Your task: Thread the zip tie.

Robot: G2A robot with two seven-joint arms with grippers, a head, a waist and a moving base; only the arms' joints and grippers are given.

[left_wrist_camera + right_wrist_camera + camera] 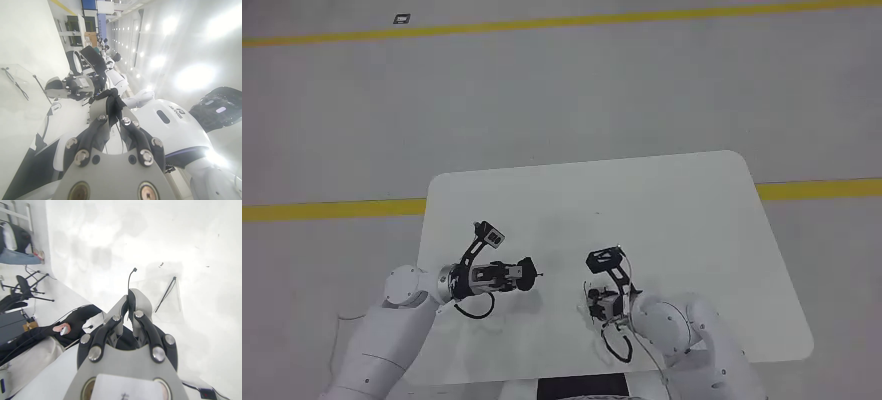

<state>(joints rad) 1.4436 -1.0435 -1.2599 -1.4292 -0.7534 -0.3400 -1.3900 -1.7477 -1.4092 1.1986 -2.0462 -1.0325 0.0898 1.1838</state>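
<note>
Three zip ties are counted. One zip tie (130, 277) is clamped between the closed fingers of the right hand (128, 294), over the near part of the counter (672, 200). Its square head is seen standing out past the fingertips on a curved strap, and its tail runs back between the fingers. Two loose zip ties (166, 294) are laid on the counter near that hand, their heads together and their tails spread apart, on what seems to be a clear sheet (178, 302). The left hand (111, 97) is held apart from the right hand. Its two fingers are brought together at the tips, with ragged black material (113, 109) bunched between them; whether anything else is gripped there cannot be told.
</note>
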